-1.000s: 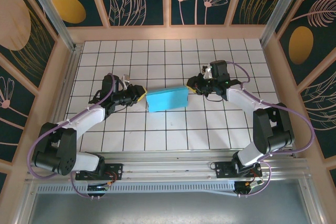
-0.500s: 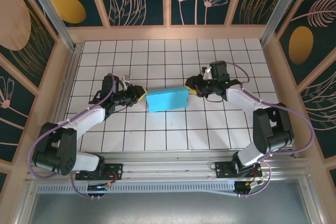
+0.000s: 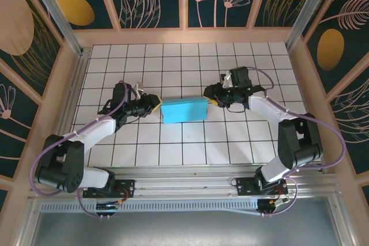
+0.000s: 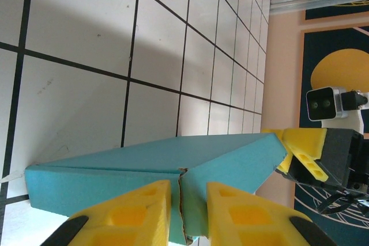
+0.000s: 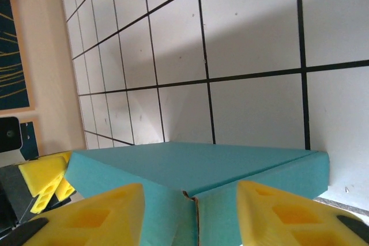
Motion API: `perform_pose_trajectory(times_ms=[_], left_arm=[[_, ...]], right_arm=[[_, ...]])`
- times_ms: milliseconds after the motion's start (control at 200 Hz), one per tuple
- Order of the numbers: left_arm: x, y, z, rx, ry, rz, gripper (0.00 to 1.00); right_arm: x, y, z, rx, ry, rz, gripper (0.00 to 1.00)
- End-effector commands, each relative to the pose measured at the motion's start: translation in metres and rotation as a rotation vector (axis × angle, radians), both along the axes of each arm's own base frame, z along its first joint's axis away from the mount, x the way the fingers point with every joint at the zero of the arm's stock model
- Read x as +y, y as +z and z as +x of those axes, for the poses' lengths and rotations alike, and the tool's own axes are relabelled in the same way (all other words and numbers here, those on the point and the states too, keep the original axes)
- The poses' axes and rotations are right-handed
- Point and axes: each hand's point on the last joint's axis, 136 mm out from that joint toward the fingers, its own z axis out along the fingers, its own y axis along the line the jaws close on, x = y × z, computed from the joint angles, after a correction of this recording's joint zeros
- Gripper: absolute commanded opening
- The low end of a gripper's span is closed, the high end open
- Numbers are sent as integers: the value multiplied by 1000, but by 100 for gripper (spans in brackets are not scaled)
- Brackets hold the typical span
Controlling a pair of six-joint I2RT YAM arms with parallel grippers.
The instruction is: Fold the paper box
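The paper box [image 3: 183,109] is smooth, matt turquoise card. The left gripper [image 4: 189,187] has matt yellow, foam-like fingers [image 4: 138,208]. The table [image 3: 173,61] is smooth white with a faint sheen; its near rail [image 3: 190,172] is brushed metal.

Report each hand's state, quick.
Left hand: closed on one end of the paper box.
Right hand: open, astride the paper box's other end.

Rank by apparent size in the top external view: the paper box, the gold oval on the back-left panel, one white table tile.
1-2. paper box and gold oval: nearly alike, and the oval is on the wall, not the table, so left unranked.
3. table tile: clearly smallest.
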Motion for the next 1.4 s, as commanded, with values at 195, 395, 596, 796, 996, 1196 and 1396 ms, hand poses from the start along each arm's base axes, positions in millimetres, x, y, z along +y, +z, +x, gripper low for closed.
perform_pose_trajectory(times_ms=[195,395,596,796,996,1196,1396], left_arm=[[-1,-29,-22,104,-43,49,21],[-1,-34,-27,108,-58,63,20],[-1,-29,-28,100,-62,72,26],[-2,-15,-23,71,-53,71,41],[-4,-15,-26,75,-66,61,45],[-8,-8,-27,59,-79,44,52],[-13,2,-27,26,-92,20,54]], right_arm=[[-6,-15,-4,26,-5,-36,30],[-7,-17,-7,34,-5,-38,24],[-8,1,-1,-11,-20,-34,33],[-17,17,0,-66,-46,-59,40],[-19,18,-9,-70,-28,-51,47],[-18,4,-23,-19,5,-44,47],[-16,-3,-29,0,27,-33,38]])
